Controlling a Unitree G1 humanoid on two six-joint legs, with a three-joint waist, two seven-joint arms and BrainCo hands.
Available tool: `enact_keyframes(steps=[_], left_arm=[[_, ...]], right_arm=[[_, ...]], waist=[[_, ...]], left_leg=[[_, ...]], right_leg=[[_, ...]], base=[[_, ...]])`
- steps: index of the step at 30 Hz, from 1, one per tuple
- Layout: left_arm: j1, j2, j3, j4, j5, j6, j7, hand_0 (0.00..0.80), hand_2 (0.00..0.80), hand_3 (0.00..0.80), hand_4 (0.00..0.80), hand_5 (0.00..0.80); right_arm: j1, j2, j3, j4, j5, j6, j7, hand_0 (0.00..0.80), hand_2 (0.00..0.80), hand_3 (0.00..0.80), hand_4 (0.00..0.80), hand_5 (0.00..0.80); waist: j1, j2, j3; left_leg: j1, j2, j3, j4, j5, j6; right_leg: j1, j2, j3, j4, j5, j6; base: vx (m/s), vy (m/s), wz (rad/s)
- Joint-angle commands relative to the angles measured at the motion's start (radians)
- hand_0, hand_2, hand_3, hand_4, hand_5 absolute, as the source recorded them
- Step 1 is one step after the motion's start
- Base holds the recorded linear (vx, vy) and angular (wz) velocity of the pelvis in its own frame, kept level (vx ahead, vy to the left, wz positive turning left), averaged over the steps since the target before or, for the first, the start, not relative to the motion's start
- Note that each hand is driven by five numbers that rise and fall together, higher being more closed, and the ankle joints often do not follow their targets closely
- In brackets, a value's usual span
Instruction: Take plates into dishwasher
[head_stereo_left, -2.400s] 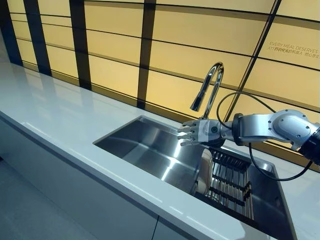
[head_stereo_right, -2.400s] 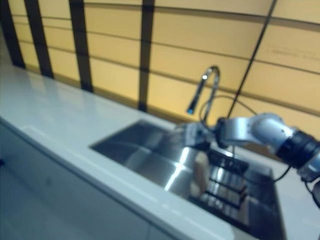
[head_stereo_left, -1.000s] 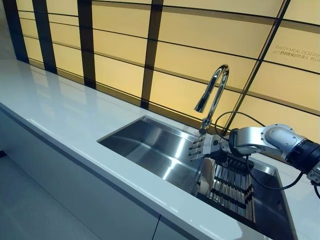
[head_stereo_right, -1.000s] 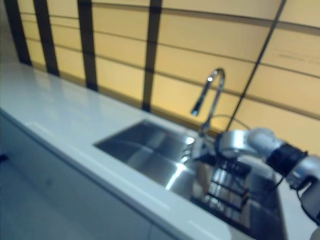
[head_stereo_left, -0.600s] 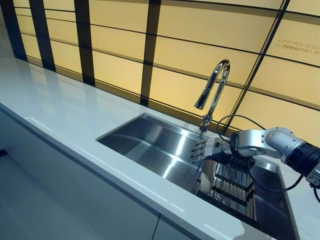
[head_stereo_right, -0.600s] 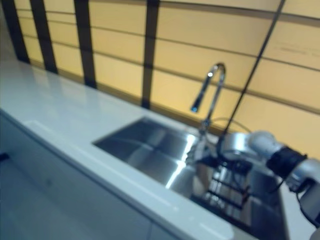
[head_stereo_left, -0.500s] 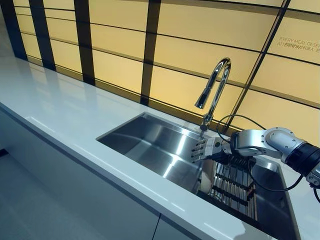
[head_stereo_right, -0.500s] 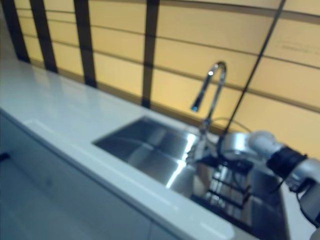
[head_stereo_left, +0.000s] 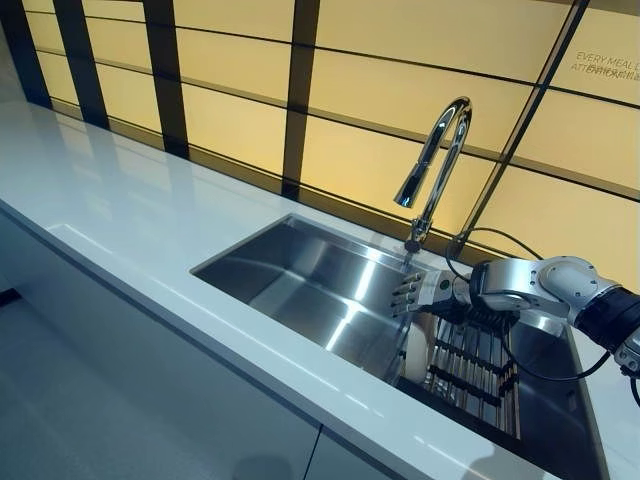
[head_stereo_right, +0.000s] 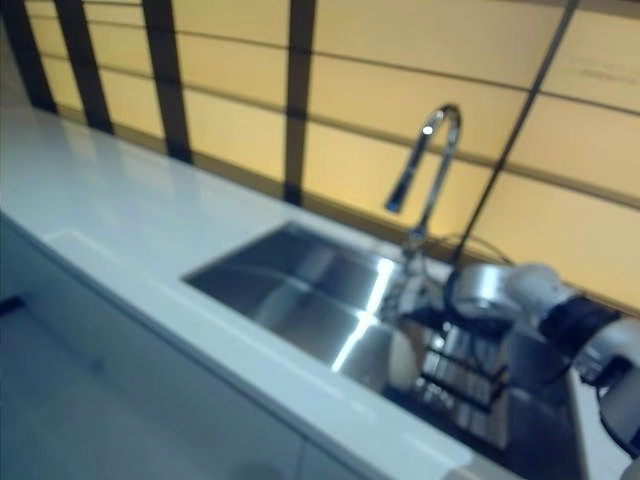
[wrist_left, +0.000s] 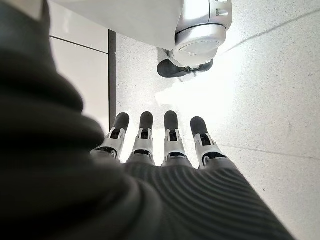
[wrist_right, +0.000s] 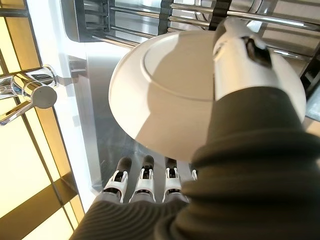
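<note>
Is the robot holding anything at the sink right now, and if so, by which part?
Nothing is held. The right robot hand hovers with straight fingers over the white plate standing in the rack. The left robot hand hangs open, away from the sink.

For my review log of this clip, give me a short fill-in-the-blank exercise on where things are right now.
1. The right hand reaches over the steel ____.
2. The white plate stands on edge in the dark ____ inside the sink.
3. The curved faucet rises from the sink's ____ edge.
4. The left hand hangs open over the ____.

Missing words: sink; rack; back; floor
</note>
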Motion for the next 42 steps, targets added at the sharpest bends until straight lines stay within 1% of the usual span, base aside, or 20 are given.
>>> enact_keyframes(steps=[1, 18, 26, 42], left_arm=[[-0.033, 0.033, -0.027, -0.003, 0.022, -0.017, -0.009, 0.0, 0.0, 0.0, 0.0, 0.0], [-0.037, 0.042, -0.028, -0.015, 0.034, -0.015, -0.012, 0.0, 0.0, 0.0, 0.0, 0.0], [-0.044, 0.047, -0.032, -0.016, 0.039, -0.014, -0.016, 0.0, 0.0, 0.0, 0.0, 0.0], [-0.059, 0.065, -0.036, -0.042, 0.037, -0.02, -0.021, 0.0, 0.0, 0.0, 0.0, 0.0]], right_arm=[[-0.023, -0.042, -0.025, 0.03, -0.008, 0.032, -0.019, 0.0, 0.0, 0.0, 0.0, 0.0], [0.005, -0.03, -0.039, 0.002, 0.012, 0.057, -0.005, 0.0, 0.0, 0.0, 0.0, 0.0], [0.037, -0.011, -0.05, 0.009, 0.01, 0.077, 0.002, 0.0, 0.0, 0.0, 0.0, 0.0], [0.069, 0.005, -0.06, 0.018, 0.009, 0.113, -0.014, 0.0, 0.0, 0.0, 0.0, 0.0]], waist=[[0.039, -0.019, -0.011], [0.043, -0.028, 0.005], [0.049, -0.032, 0.013], [0.053, -0.037, 0.052]], left_leg=[[-0.079, 0.019, 0.04, -0.043, 0.081, -0.02], [-0.082, 0.022, 0.042, -0.043, 0.077, -0.016], [-0.085, 0.024, 0.042, -0.043, 0.076, -0.015], [-0.105, 0.024, 0.038, -0.043, 0.079, -0.009]], right_leg=[[0.116, -0.004, -0.023, 0.003, -0.135, 0.074], [0.107, -0.002, -0.022, 0.003, -0.129, 0.075], [0.104, -0.001, -0.025, 0.003, -0.127, 0.074], [0.082, 0.001, -0.025, 0.003, -0.116, 0.073]], base=[[0.0, 0.0, 0.0], [0.0, 0.0, 0.0], [0.0, 0.0, 0.0], [0.0, 0.0, 0.0]])
